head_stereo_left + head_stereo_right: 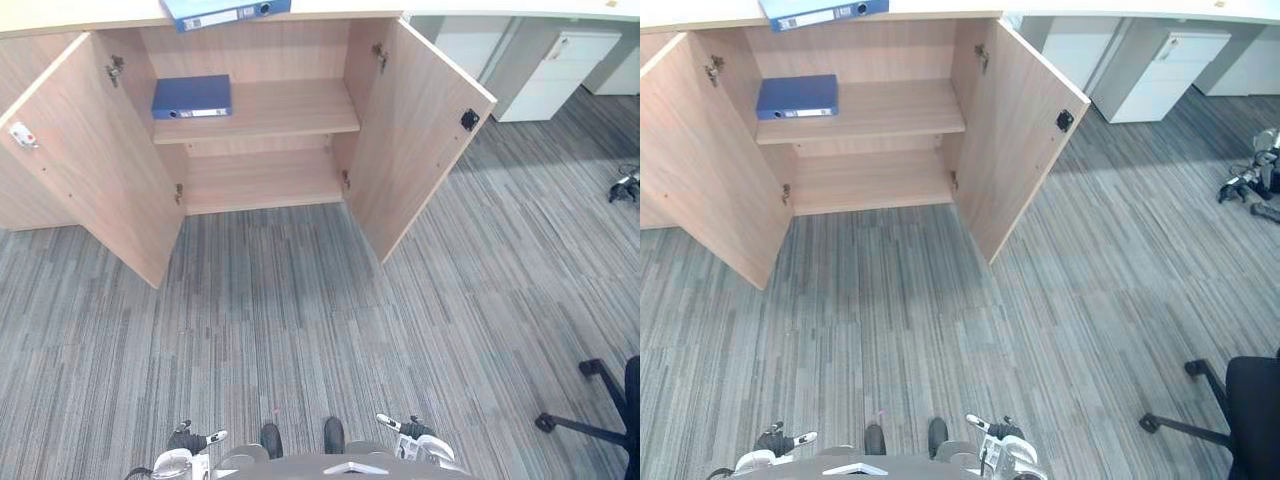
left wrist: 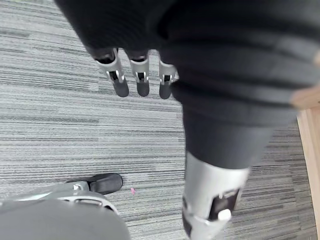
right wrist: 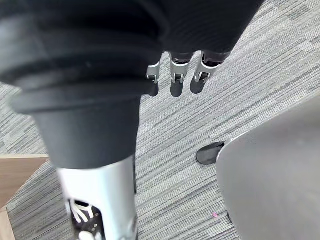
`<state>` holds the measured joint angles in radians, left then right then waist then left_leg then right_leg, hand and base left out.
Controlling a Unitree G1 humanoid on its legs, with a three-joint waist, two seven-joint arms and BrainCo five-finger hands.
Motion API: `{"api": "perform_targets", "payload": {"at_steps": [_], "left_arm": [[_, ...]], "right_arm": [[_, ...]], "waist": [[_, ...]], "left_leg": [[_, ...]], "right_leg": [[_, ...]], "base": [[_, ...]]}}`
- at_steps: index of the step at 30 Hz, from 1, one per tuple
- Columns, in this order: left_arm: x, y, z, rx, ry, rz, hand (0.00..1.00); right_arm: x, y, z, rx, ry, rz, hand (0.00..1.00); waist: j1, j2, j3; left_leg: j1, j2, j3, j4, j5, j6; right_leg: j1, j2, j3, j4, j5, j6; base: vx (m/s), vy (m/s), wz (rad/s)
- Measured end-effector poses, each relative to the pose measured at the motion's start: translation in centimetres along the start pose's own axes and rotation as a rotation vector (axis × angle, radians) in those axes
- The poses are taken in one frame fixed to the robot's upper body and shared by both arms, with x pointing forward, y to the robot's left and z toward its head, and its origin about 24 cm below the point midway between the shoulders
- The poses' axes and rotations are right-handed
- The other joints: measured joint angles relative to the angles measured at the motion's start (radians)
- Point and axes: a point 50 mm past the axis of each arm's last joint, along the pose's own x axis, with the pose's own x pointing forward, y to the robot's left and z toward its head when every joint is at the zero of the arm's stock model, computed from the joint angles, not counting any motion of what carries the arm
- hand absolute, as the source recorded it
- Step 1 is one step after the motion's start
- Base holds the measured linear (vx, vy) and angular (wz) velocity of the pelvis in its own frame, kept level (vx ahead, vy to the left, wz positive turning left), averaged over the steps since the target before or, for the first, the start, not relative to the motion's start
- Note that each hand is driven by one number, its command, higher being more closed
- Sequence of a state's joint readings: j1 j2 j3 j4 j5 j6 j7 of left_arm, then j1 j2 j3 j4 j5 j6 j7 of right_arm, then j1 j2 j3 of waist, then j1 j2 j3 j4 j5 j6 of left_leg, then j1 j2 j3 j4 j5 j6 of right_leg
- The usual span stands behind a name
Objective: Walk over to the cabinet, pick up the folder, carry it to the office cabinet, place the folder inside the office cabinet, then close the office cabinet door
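Carpet floor lay open ahead. Office cabinet stood at 12 o'clock, well apart from the robot. Left door and right door both stood wide open. Blue folder lay flat on the upper shelf, toward 11 o'clock, spine edge facing out and running 9-to-3. Second folder sat on the cabinet's top surface. Left hand and right hand hung low at the sides, fingers straight, loosely together, empty. Left hand judged nearer the shelved folder. Doors not yet closed.
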<state>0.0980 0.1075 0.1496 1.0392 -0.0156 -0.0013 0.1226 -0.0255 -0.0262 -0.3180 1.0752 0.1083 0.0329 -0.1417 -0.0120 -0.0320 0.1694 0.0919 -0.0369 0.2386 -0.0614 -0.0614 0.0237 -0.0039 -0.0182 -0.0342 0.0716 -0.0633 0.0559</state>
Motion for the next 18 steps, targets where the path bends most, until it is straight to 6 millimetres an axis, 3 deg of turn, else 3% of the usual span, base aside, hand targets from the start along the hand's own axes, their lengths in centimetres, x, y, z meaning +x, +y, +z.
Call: {"api": "perform_targets", "payload": {"at_steps": [3, 6, 7, 9, 10, 11, 13, 14, 15, 18], "left_arm": [[0.1, 0.2, 0.6, 0.009, -0.015, 0.003, 0.0], [0.3, -0.2, 1.3, 0.047, -0.038, -0.014, 0.0], [0.3, -0.3, 1.6, 0.056, -0.047, -0.013, 0.0], [0.3, -0.3, 1.7, 0.055, -0.048, -0.014, 0.0], [0.3, -0.5, 2.0, 0.054, -0.055, -0.018, 0.0], [0.4, -0.6, 2.1, 0.055, -0.057, -0.02, 0.0], [0.4, -1.3, 2.5, 0.058, -0.068, -0.04, 0.0], [0.3, -1.6, 2.5, 0.057, -0.068, -0.048, 0.0], [0.3, -2.1, 2.5, 0.048, -0.067, -0.059, 0.0], [-0.1, -4.3, 2.8, -0.003, -0.082, -0.106, 0.0]], "right_arm": [[0.0, 0.1, 0.4, 0.003, -0.016, 0.005, 0.0], [0.0, 0.4, 1.3, 0.011, -0.058, 0.013, 0.0], [0.0, 0.5, 1.6, 0.01, -0.065, 0.017, 0.0], [0.1, 0.6, 1.8, 0.009, -0.072, 0.02, 0.0], [0.1, 0.9, 2.3, -0.002, -0.086, 0.029, 0.0], [0.1, 0.9, 2.4, -0.004, -0.089, 0.031, 0.0], [0.1, 1.0, 2.5, -0.003, -0.093, 0.032, 0.0], [0.1, 0.9, 2.4, -0.002, -0.091, 0.029, 0.0], [0.1, 0.6, 2.5, 0.01, -0.096, 0.023, 0.0], [0.2, 0.0, 3.3, 0.022, -0.123, 0.004, 0.0]], "waist": [[0.004, -0.016, 0.023], [-0.004, -0.004, 0.039], [-0.008, 0.004, 0.049], [-0.011, 0.006, 0.051], [-0.021, 0.014, 0.055], [-0.024, 0.015, 0.056], [-0.041, 0.009, 0.057], [-0.045, 0.007, 0.056], [-0.053, 0.007, 0.056], [-0.047, 0.067, 0.069]], "left_leg": [[-0.006, -0.012, 0.003, 0.087, -0.058, 0.012], [0.024, -0.013, -0.016, 0.105, -0.091, 0.042], [0.04, -0.01, -0.031, 0.111, -0.11, 0.045], [0.057, 0.003, -0.047, 0.107, -0.122, 0.039], [0.081, 0.037, -0.063, 0.093, -0.133, 0.022], [0.084, 0.043, -0.069, 0.09, -0.134, 0.018], [0.11, 0.062, -0.114, 0.08, -0.157, -0.026], [0.125, 0.062, -0.127, 0.076, -0.165, -0.04], [0.155, 0.073, -0.141, 0.074, -0.182, -0.066], [0.116, 0.127, -0.119, 0.191, -0.18, -0.113]], "right_leg": [[-0.086, -0.039, -0.034, 0.247, -0.101, 0.026], [-0.199, -0.071, -0.092, 0.52, -0.133, 0.022], [-0.238, -0.078, -0.108, 0.569, -0.189, 0.018], [-0.258, -0.074, -0.132, 0.54, -0.204, 0.011], [-0.284, -0.04, -0.155, 0.415, -0.181, -0.007], [-0.287, -0.034, -0.161, 0.387, -0.171, -0.01], [-0.297, -0.012, -0.155, 0.209, -0.047, -0.02], [-0.293, -0.012, -0.142, 0.186, -0.012, -0.028], [-0.279, -0.012, -0.143, 0.2, 0.077, -0.057], [-0.252, 0.021, -0.169, 0.221, 0.01, -0.091]], "base": [[0.09, 0.035, -0.06], [0.12, 0.05, 0.09], [0.2, 0.028, 0.2], [0.23, -0.013, 0.25], [0.21, -0.036, 0.33], [0.37, -0.095, 0.54], [0.42, -0.147, 0.66], [0.45, -0.194, 0.68], [0.38, -0.171, 0.38], [0.52, -0.263, 0.18]]}}
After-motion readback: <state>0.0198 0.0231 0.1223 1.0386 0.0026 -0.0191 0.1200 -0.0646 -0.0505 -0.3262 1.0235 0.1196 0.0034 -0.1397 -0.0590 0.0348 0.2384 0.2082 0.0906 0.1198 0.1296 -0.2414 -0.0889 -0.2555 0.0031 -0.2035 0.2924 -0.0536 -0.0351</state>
